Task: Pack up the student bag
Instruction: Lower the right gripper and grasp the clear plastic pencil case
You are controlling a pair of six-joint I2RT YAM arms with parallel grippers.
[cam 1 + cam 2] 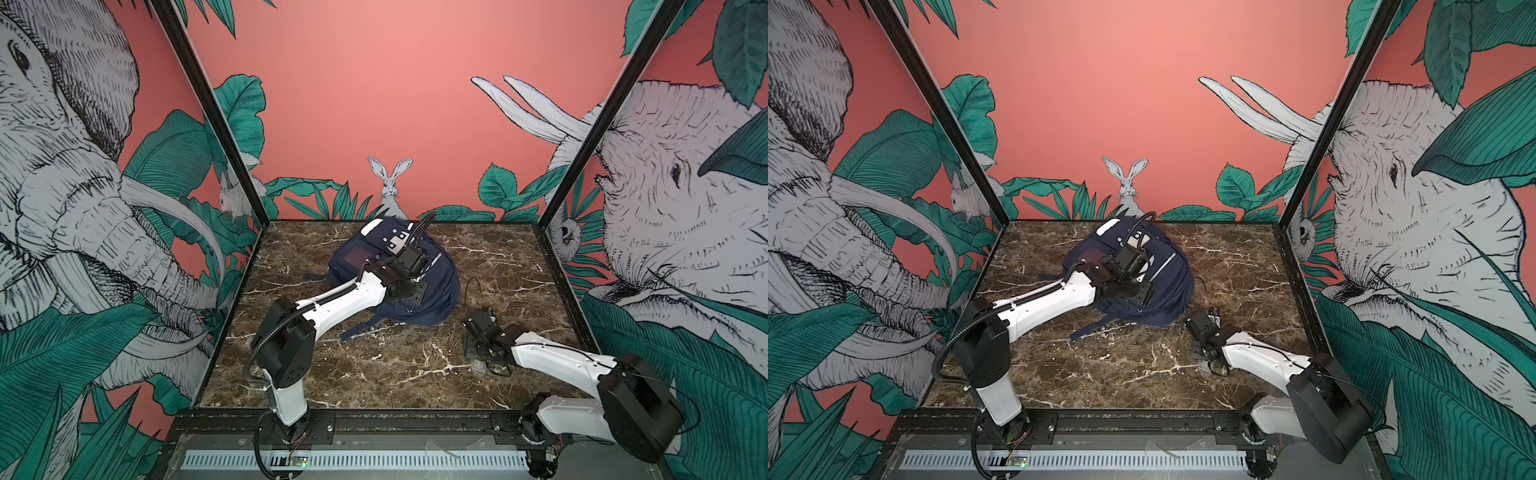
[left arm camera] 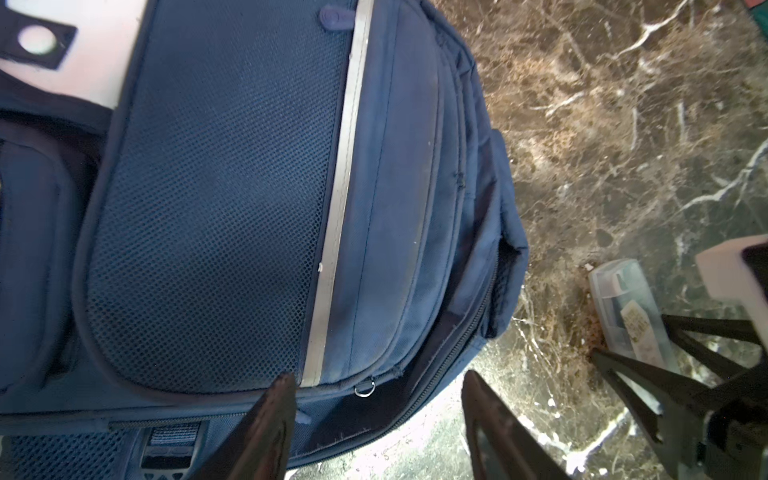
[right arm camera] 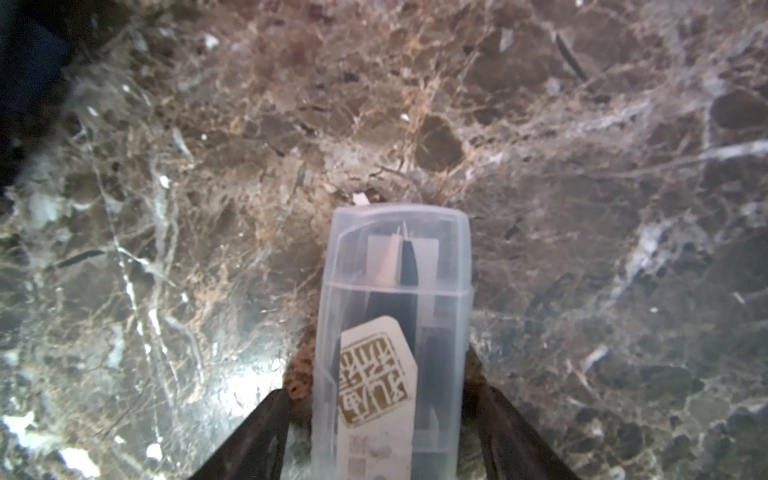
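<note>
Right wrist view: right gripper (image 3: 382, 386) straddles clear plastic case (image 3: 395, 291), clamp not verifiable | student bag (image 1: 440, 295) flat on marble tabletop (image 1: 374, 374), case near it | left gripper (image 2: 376, 376) spread, empty, over bag's zip edge | probable step: case pickup | next: firm closure, lift, open compartment needed

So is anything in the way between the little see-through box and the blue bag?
Nothing visible. The clear box lies on bare marble table beside the student bag, with the right gripper straddling it. The left gripper hovers open over the bag's edge on that side. Whether the zip is open enough, I cannot tell.
</note>
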